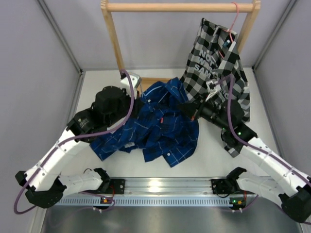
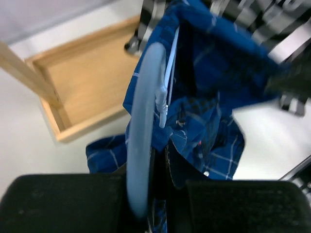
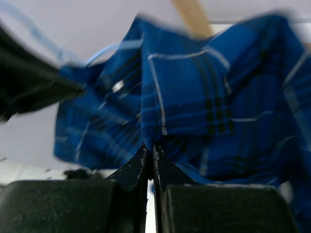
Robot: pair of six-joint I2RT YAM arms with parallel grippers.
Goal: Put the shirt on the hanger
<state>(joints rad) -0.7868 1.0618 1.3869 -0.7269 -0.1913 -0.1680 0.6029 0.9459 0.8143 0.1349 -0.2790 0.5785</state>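
Note:
The dark blue plaid shirt (image 1: 163, 124) lies bunched in the middle of the table, its upper part lifted between both arms. My left gripper (image 2: 161, 156) is at the shirt's upper left edge (image 1: 137, 98), shut on the light-blue wire hanger (image 2: 145, 111). The wire runs up from the fingers into the shirt's opening (image 2: 204, 58). My right gripper (image 3: 150, 148) is at the shirt's upper right (image 1: 193, 110), pinching a fold of the shirt (image 3: 194, 97) between shut fingers. A stretch of the hanger (image 3: 104, 51) shows behind the cloth in the right wrist view.
A wooden rack (image 1: 180, 7) stands at the back, with a black-and-white checked shirt (image 1: 216, 63) hung on a pink hanger (image 1: 235, 22). The rack's wooden base tray (image 2: 82, 82) lies just behind the blue shirt. Grey walls close in on both sides.

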